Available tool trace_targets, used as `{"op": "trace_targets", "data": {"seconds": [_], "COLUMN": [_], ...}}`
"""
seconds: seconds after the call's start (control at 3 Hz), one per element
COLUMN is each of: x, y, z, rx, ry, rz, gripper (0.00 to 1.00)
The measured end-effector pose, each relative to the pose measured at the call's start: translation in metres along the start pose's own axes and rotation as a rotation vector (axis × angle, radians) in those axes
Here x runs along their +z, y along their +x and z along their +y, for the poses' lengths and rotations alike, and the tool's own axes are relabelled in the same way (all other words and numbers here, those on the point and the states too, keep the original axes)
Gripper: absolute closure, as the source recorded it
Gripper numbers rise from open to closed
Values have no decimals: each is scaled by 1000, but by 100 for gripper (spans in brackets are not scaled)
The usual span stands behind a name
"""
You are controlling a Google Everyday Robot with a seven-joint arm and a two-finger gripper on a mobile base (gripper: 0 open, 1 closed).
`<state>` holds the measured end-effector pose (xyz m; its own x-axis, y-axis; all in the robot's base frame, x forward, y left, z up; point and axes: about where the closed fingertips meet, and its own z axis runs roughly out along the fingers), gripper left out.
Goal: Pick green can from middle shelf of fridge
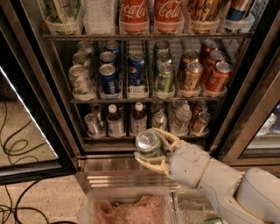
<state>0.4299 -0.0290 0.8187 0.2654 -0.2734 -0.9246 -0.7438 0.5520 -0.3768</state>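
Note:
My gripper is shut on a green can with a silver top, held out in front of the open fridge, below the middle shelf and level with the steel base. Its pale fingers wrap both sides of the can. On the middle shelf, further green cans stand in a lane, with blue Pepsi cans to their left, orange cans and red cans to the right, and whitish-green cans at far left.
Large Coca-Cola bottles stand on the rack above. Small bottles and cans fill the rack below. The open glass door stands at left. Cables lie on the floor. A clear bin sits at the bottom.

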Motion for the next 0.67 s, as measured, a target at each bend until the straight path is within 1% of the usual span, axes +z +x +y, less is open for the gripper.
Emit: {"op": "trace_targets", "data": {"seconds": [0.33, 0.67], "x": [-10, -10], "y": [-4, -4], "z": [16, 16], "rx": [-63, -63], "ry": [-33, -33], "rz": [-41, -41], "gripper": [100, 100]}}
